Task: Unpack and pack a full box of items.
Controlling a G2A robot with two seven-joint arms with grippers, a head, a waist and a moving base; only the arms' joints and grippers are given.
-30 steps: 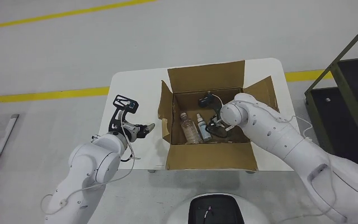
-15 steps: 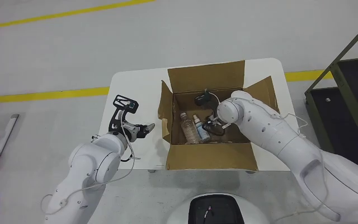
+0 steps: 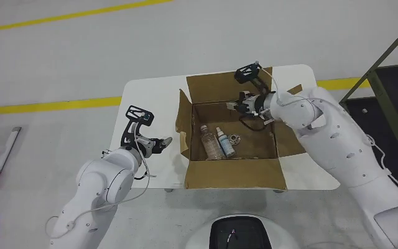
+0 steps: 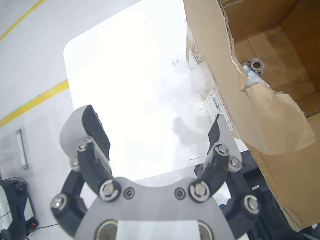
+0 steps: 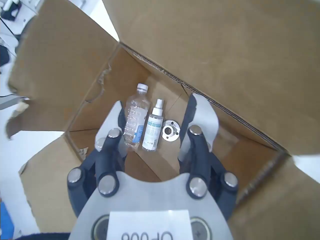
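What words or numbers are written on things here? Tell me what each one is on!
Nothing is clear enough to quote.
On the spray bottle: a printed label, too small to read.
On the water bottle: a blue label, blurred.
On the cardboard box: stickers with a barcode, print too small.
Behind the right hand: a white tag, upside down and cut off at the picture's edge.

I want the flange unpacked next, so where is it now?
In the top view the flange lies on the floor of the box, just right of the spray bottle, which lies between it and the water bottle.
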